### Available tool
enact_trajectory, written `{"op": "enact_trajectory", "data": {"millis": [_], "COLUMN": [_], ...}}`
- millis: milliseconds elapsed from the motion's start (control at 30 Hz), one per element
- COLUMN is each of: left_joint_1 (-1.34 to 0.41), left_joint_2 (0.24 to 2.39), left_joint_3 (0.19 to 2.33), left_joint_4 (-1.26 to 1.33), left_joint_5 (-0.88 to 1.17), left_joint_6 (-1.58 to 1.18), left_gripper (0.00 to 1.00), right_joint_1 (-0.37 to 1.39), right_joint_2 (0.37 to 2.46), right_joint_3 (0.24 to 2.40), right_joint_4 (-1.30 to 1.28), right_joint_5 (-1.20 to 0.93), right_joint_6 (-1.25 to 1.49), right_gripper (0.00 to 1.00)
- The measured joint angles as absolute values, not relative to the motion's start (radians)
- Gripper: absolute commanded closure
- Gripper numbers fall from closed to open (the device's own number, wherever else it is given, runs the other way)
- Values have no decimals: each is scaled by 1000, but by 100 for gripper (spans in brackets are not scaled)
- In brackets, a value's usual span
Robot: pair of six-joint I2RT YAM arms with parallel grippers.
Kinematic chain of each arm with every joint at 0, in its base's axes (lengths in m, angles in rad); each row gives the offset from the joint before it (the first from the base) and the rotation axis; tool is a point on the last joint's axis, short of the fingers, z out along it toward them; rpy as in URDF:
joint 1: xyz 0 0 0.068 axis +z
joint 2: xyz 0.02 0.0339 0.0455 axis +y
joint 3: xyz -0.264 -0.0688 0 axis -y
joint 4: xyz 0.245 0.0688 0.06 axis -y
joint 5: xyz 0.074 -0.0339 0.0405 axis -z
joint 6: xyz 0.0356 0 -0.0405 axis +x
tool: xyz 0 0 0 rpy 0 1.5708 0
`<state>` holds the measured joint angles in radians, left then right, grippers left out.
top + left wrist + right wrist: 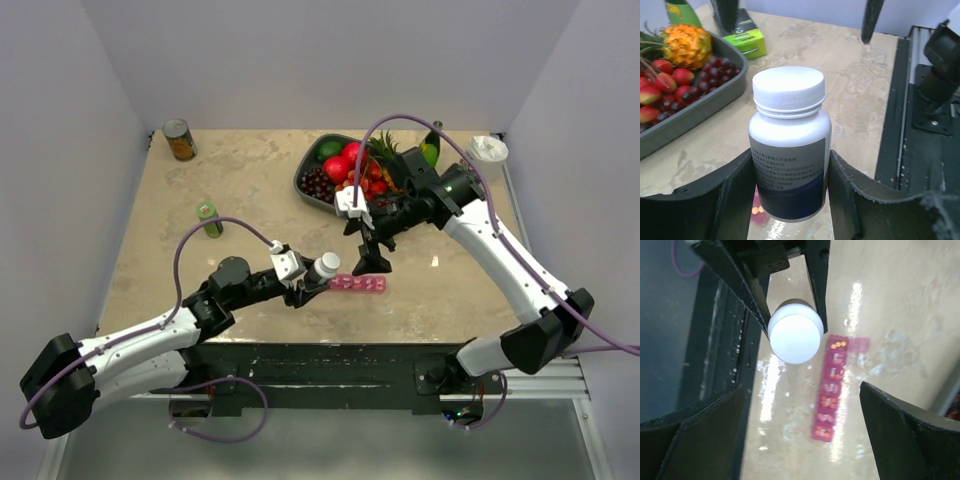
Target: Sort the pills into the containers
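My left gripper (312,281) (790,159) is shut on a white pill bottle (323,268) (790,150) with a white screw cap, held well above the table. Beside and below it lies the pink strip of containers (358,284) (832,390) (756,199), flat on the table. Its end compartment by the bottle has its lid open, with small orange pills (840,345) (757,210) in it. The other compartments also show orange pills through their lids. My right gripper (372,262) (801,386) hangs open above the strip, holding nothing.
A grey tray (305,185) (690,115) of fruit stands at the back centre. A tin can (180,139) is at the back left and a small green can (209,219) is left of centre. A white cup (487,152) and a green bottle (432,148) are at the back right.
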<state>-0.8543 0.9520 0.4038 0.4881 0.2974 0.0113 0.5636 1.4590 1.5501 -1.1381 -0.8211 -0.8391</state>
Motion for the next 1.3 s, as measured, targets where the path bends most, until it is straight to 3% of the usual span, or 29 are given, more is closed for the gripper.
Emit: {"op": "enact_trajectory", "data": {"millis": [233,367,733,1300], "left_joint_1": [-854,-854,-854,-851], "left_joint_2": [934,945,979,976], "left_joint_3": [408,417,427,430], "left_joint_4": [417,404,399,402], "left_joint_5": [469,529,569,573], "left_joint_6": [11,-5,-15,-29], "left_gripper": [100,100,100,100], "right_joint_1": [576,624,742,757], "right_joint_2": [1438,1497,1511,1499], "right_joint_3": [1593,1619,1603,1560], "right_joint_4": [-1268,-1299,-1331,-1309], "right_joint_5": [-920,-960,-902,-802], "right_joint_6": [-1219,-1331,-1346,-1274], "right_gripper": [5,13,32,59]}}
